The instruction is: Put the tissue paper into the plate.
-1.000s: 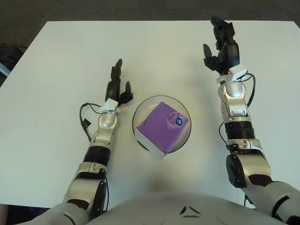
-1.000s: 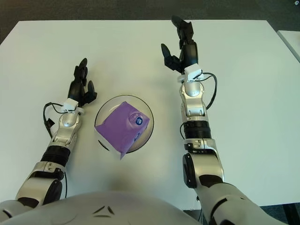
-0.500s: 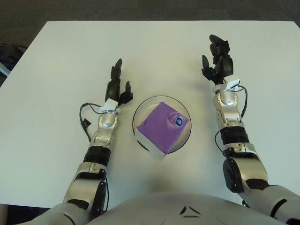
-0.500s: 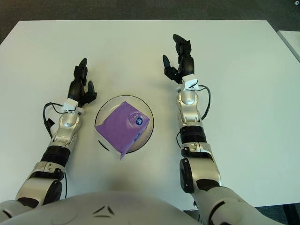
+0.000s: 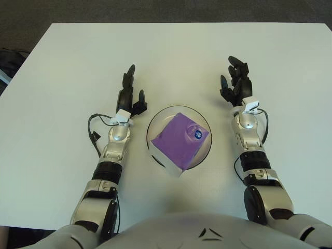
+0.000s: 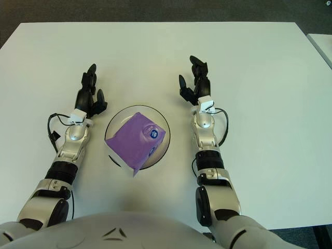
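Tissue pack sits in the plate on the worktop, one corner overhanging the near rim. My left hand and right hand flank the plate, both released, fingers spread, holding nothing. The pack lies between them, left hand slightly nearer. I judge placement done.
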